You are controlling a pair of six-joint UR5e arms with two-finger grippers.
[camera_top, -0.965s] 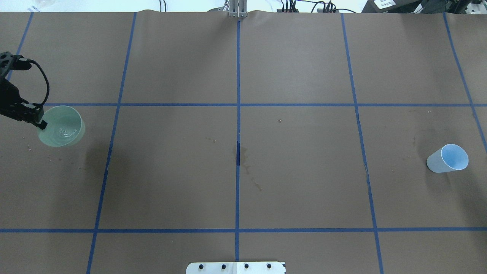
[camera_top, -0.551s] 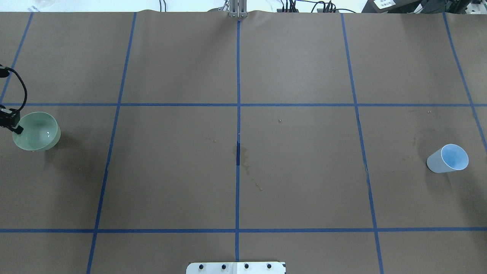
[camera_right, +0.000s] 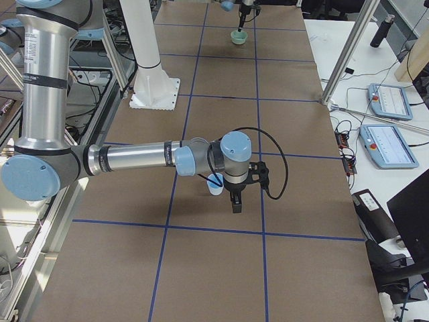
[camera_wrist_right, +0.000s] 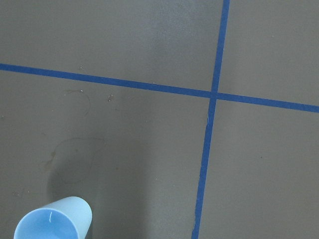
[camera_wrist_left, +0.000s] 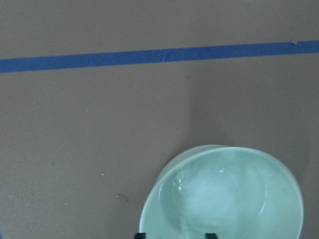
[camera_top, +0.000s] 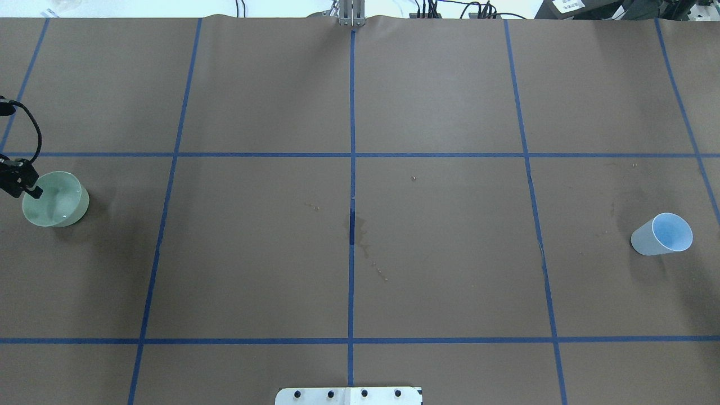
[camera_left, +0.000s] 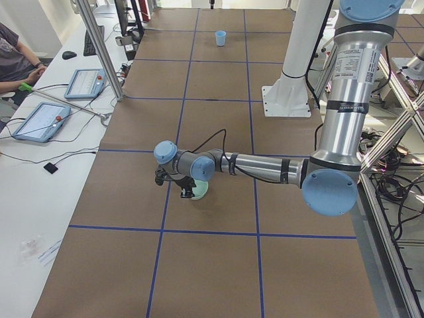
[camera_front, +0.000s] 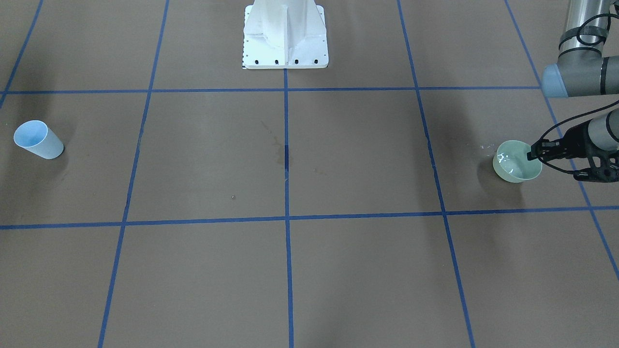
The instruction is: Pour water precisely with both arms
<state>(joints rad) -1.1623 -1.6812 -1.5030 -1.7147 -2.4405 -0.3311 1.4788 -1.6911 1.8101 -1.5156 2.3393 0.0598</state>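
Observation:
My left gripper (camera_top: 28, 188) is opening at the rim of a pale green bowl (camera_top: 56, 199) at the table's far left, one finger inside it. The bowl sits low, at or just above the paper. The water (camera_front: 503, 157) is a shallow pool with whitish glints in the bowl, also in the left wrist view (camera_wrist_left: 219, 172). A light blue cup (camera_top: 662, 234) stands at the far right. My right gripper (camera_right: 234, 204) hangs just beside the cup (camera_right: 215, 183); I cannot tell whether it is open or shut. The right wrist view shows the cup (camera_wrist_right: 52, 221) at its lower left.
The white pedestal base (camera_front: 285, 34) stands at the middle of the robot's edge. Brown paper with blue tape lines (camera_top: 351, 169) covers the table. Dried wet stains (camera_wrist_right: 75, 154) mark the centre (camera_top: 360, 230) and the paper near the cup. Tablets (camera_left: 40, 119) lie on the operators' bench.
The left gripper has carried the green bowl leftward toward the table's edge and brought it lower. The rippling water has settled. The blue cup has not moved.

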